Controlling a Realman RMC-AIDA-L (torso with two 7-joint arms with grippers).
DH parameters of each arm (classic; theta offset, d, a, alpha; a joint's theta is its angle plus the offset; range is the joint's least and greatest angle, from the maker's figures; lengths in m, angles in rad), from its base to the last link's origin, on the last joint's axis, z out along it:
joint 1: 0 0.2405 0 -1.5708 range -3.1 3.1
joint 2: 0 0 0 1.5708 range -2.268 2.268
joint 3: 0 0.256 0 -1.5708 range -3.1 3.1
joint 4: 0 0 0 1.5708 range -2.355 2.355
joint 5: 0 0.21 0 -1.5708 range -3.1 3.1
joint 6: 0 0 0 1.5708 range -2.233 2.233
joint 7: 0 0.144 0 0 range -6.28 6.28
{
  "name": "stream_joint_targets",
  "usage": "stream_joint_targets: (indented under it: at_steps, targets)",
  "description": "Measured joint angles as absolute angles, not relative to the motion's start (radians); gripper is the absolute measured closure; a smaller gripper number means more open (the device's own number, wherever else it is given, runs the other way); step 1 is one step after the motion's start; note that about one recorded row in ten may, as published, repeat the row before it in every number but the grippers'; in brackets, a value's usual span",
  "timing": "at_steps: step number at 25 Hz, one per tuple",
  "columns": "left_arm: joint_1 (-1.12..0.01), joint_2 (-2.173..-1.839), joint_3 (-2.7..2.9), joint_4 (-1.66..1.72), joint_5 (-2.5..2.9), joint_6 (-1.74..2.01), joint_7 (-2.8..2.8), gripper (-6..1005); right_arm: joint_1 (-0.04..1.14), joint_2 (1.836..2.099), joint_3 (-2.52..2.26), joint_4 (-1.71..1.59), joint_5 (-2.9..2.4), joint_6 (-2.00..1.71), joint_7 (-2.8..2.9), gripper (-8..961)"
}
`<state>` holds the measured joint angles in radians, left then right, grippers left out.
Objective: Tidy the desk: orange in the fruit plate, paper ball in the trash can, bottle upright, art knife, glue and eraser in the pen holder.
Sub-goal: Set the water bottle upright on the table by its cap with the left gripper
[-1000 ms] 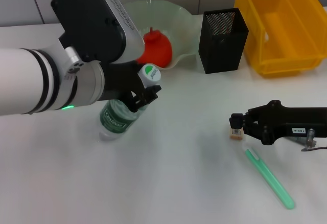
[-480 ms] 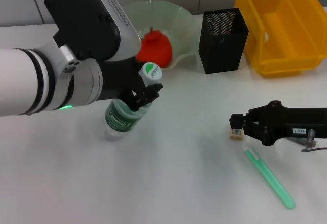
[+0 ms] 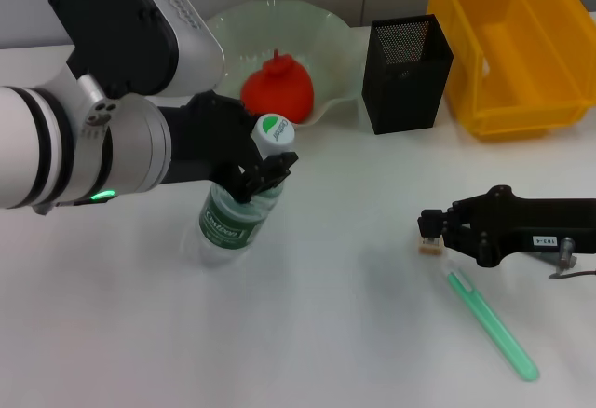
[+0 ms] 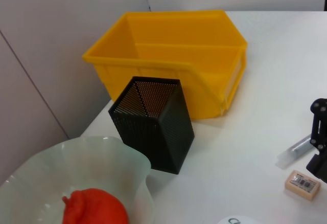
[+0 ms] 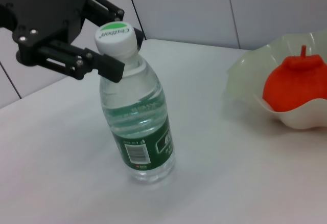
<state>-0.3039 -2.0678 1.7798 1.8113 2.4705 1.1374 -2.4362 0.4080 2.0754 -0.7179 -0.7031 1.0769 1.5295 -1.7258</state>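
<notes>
1. The left tool [image 3: 265, 173] is closed on the neck of the bottle [image 3: 237, 210], just under the white cap. The bottle stands near the middle of the desk [image 3: 326, 333], left of centre, base on the surface, leaning slightly.
2. Risk: if the left tool releases before the bottle is fully upright, the bottle will probably tip over and roll. A grip this high gives little control over the base.
3. The right tool [image 3: 431, 228] lies low near the right edge of the desk, fingertips around the eraser [image 3: 429, 243]. Whether it is actually pinching the eraser cannot be told.
4. Risk: the eraser is tiny. It could slip out or be pushed along the desk if the grip is off-centre.
5. A green pen-like tool [image 3: 491, 323] lies just beside the eraser and could be knocked.
6. The orange [image 3: 277, 89] already sits in the fruit plate [image 3: 335, 49] at the far edge of the desk.
7. The pen holder [image 3: 406, 74] stands between the fruit plate and the trash can [image 3: 507, 40]. Its narrow mouth makes a missed drop likely.
</notes>
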Motion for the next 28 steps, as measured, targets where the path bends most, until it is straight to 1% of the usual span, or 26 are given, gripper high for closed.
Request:
stream_joint_targets:
  at_steps: [28]
  targets:
    - [-0.293,-2.068,1.703,1.676,2.303,1.032,-2.304,531,0.402,2.075,-0.716,-0.699,1.077,1.530,-1.735,894]
